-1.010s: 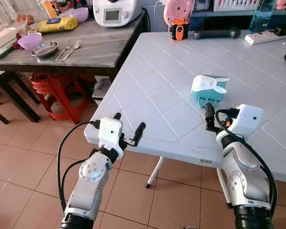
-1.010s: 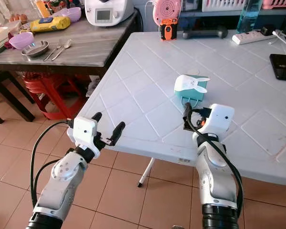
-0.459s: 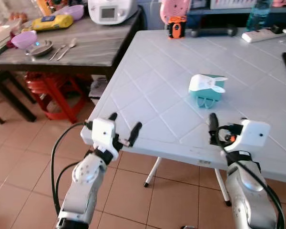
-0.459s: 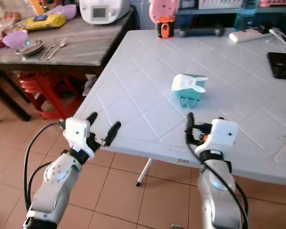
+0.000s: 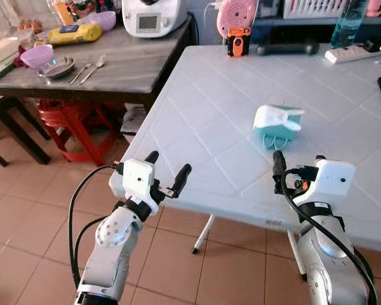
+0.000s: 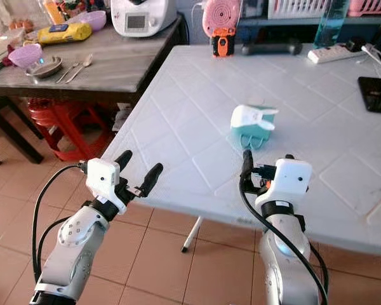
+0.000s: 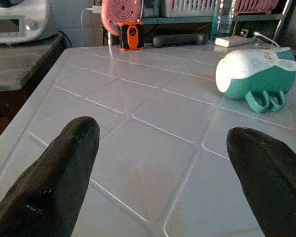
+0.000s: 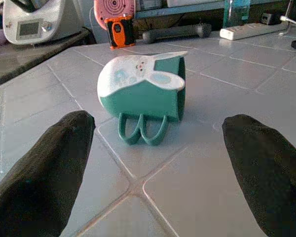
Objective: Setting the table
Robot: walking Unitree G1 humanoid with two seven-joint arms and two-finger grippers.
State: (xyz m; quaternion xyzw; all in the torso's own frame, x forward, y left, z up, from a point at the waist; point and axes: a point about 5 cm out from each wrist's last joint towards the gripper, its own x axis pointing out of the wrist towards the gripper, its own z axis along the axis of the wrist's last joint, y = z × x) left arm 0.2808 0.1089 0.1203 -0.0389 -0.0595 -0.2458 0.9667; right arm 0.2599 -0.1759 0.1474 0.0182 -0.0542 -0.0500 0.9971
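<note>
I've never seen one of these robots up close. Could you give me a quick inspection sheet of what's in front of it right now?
Surface: white table, tile-patterned top.
Job's things: teal bunny mug lying on its side; purple bowl, metal dish and cutlery on the wooden side table.
Clutter: power strip, dumbbell, phone.
Claws: left claw open at the table's near edge; right claw open, facing the mug.
Cables: black leads along both arms.
Surroundings: red stool, tiled floor.

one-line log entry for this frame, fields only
task: setting table | left gripper: open, at table edge | right gripper: open, facing mug | mug: on its side, untouched
</note>
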